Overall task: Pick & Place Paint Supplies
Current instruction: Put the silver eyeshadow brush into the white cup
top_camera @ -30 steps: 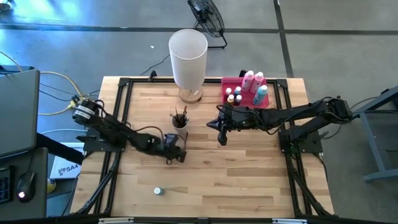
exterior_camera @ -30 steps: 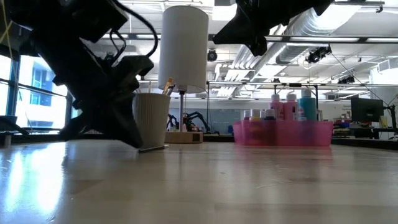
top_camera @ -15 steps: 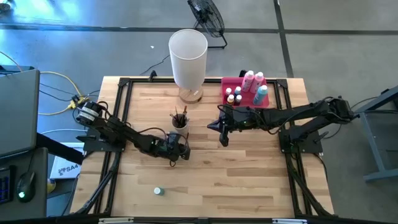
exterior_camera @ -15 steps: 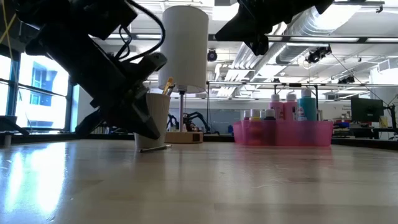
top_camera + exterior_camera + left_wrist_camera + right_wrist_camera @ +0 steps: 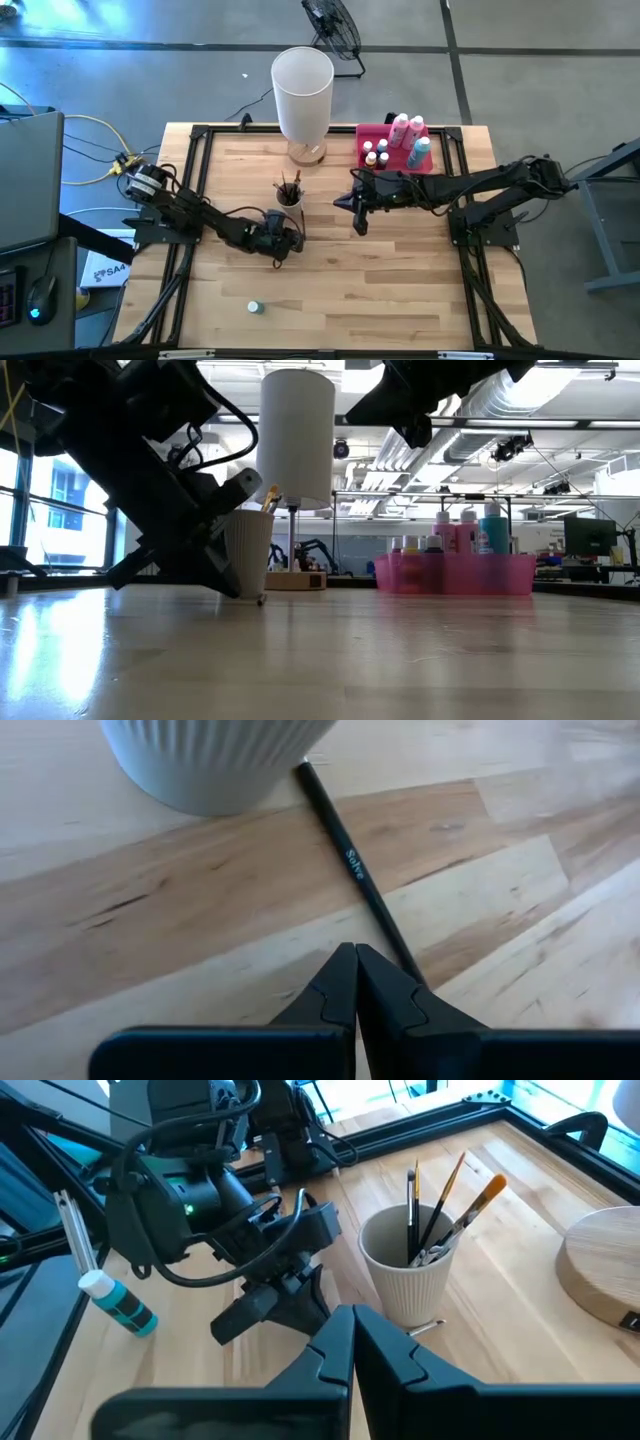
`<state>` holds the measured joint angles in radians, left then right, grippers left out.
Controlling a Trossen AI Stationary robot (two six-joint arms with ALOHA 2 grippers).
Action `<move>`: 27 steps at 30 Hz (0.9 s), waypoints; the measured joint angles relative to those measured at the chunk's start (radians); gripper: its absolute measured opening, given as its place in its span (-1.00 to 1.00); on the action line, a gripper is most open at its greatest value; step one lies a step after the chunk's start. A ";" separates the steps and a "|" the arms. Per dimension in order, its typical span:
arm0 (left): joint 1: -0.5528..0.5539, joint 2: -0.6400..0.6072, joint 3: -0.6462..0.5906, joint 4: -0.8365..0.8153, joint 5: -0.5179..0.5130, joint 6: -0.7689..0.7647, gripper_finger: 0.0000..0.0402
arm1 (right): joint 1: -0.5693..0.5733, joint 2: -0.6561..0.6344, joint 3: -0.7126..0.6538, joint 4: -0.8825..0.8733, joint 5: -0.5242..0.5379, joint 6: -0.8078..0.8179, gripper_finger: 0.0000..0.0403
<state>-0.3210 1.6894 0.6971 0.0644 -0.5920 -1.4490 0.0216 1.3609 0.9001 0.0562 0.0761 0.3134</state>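
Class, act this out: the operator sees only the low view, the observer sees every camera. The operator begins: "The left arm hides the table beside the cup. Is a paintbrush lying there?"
Observer: Yes. The left wrist view shows a dark-handled paintbrush lying flat on the wood, one end at the foot of the ribbed cup.
Operator: Is the left pincer holding it?
Observer: No. The left pincer is shut, and the brush passes beside its tip, not between the fingers.
Operator: Is anything else loose?
Observer: From above, a small teal bottle lies alone on the table, on the left arm's side.
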 joint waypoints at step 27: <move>0.059 0.149 0.253 0.151 0.015 0.308 -1.00 | 0.005 -0.009 0.000 -0.119 -0.004 0.008 -0.99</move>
<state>-0.2619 1.8381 0.9497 0.2157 -0.5766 -1.1407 0.0264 1.3521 0.9001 -0.0625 0.0719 0.3218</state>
